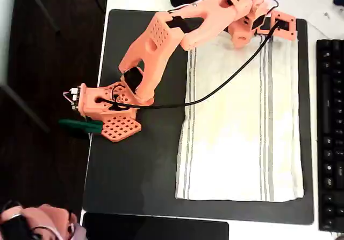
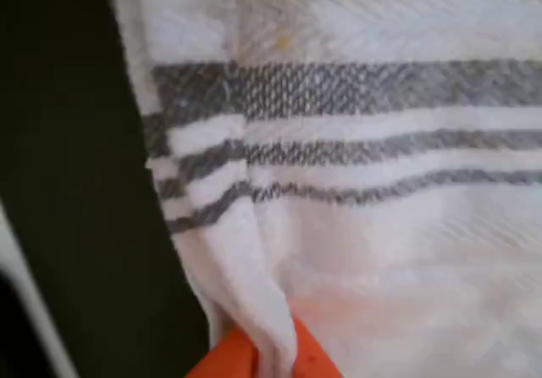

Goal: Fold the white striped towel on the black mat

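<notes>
The towel (image 1: 239,124) lies spread flat on the right half of the mat (image 1: 134,170) in the overhead view, its grey stripe bands running down near its left and right edges. Its lower edge sits just inside the mat's lower border; its right edge is close to the mat's right border. The middle of the towel's upper edge is where my gripper (image 1: 282,27) sits, at the far end of my orange arm, which reaches from my base at the mat's left edge across the mat's upper part. In the wrist view, the towel (image 2: 356,183) is seen close up, with one wide and two thin grey stripes crossing the frame and a hemmed edge running down beside the mat (image 2: 76,183). A fold of that edge drapes over an orange fingertip (image 2: 246,357) at the bottom of the frame, so the gripper has hold of the towel's edge; I cannot see the second finger. A black cable crosses the towel from my base toward the gripper. The mat rests on a white counter (image 1: 317,221), with a keyboard (image 1: 330,132) to its right.
</notes>
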Motion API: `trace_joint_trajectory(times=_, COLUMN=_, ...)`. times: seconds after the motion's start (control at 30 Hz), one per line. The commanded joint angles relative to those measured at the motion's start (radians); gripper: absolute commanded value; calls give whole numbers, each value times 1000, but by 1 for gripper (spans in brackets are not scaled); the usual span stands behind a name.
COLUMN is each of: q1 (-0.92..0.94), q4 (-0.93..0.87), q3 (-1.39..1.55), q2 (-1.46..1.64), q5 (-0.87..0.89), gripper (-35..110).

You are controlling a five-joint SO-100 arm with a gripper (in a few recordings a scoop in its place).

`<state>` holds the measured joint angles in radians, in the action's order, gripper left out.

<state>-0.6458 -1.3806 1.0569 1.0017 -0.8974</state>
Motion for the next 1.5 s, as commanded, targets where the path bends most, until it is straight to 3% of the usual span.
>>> trace_joint_trajectory(times=0.0, q1=9, q4=-12, q3=-54, q2=110, q5=-9, gripper=0)
trace_joint_trajectory(times=0.23, q1=61, q4=-87, q3=-69, q2=270, q5=-38, gripper=0)
trace_joint_trajectory(times=0.5, q1=235, q4=-160, q3=118, q2=572, q5=-161, gripper=0)
trace_joint_trajectory(times=0.87, q1=704, q4=-242, q3=301, q2=847, q5=-471, gripper=0)
trace_joint_trajectory(times=1.2, q1=1100, q4=-123, q3=276, q2=713, q5=-709, gripper=0)
trace_joint_trajectory(times=1.47, q1=1258, q4=98, q3=411, q2=606, q5=-818, gripper=0)
